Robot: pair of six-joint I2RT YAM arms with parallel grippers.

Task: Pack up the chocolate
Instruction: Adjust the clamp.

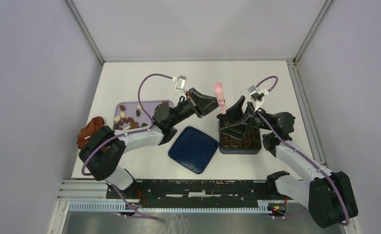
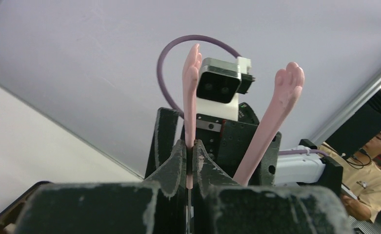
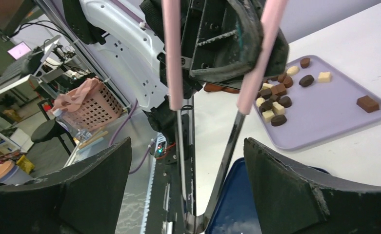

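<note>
Partly hidden: dark box (image 1: 239,151) under right gripper (image 3: 187,146), seemingly gridded inside.
Left gripper (image 2: 192,152): clamped on one smooth arm of pink tongs (image 2: 191,92).
Right gripper: fingers wide apart, flanking pink tongs.
Chocolate (image 3: 276,95): small glossy pieces on lilac tray (image 3: 334,114).

The tabletop (image 1: 130,78) is coloured white. Towards its left edge, a lilac tray (image 1: 151,108) is dotted with chocolate pieces (image 1: 127,119) in dark brown, mid brown and cream. A reddish-brown cloth (image 1: 91,130) is seen at that edge. A plain dark blue tray (image 1: 194,149) is shown, and a brown grid fills a dark box (image 1: 240,151). The tongs (image 1: 219,97) are tipped pink over bare metal. The cables (image 1: 155,74) are coloured purple.
</note>
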